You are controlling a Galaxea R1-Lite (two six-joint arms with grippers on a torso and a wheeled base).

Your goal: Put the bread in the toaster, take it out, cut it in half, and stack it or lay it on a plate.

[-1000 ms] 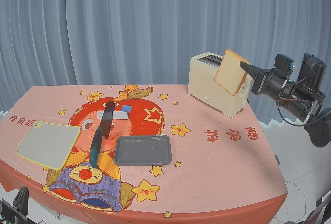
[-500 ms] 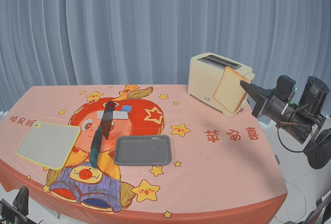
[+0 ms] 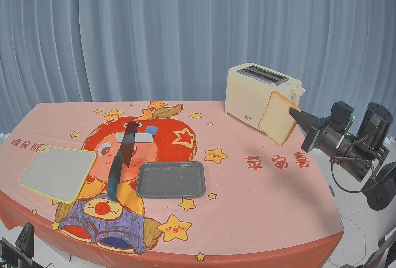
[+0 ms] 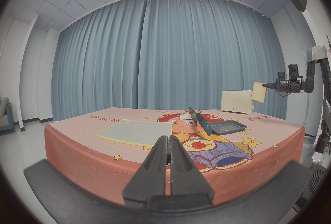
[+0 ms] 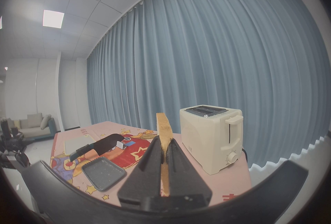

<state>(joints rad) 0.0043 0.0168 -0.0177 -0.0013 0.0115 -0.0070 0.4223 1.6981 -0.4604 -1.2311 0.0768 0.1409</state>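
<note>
Tan bread slice (image 3: 277, 119) pinched in right claw (image 3: 292, 111), just beside cream toaster (image 3: 251, 93).

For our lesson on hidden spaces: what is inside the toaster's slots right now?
Nothing rises out of the toaster's two slots; their openings look dark. Deeper inside is hidden. The bread hangs outside, in the right gripper.

From the head, the bread (image 3: 277, 123) covers the toaster's (image 3: 247, 95) corner at its 4 o'clock, the right claw (image 3: 292, 111) hides the bread's edge at 2 o'clock, the knife's (image 3: 121, 157) blade masks part of a white strip (image 3: 145, 137), and the toaster's dial (image 5: 232, 157) markings are too small to tell.
</note>
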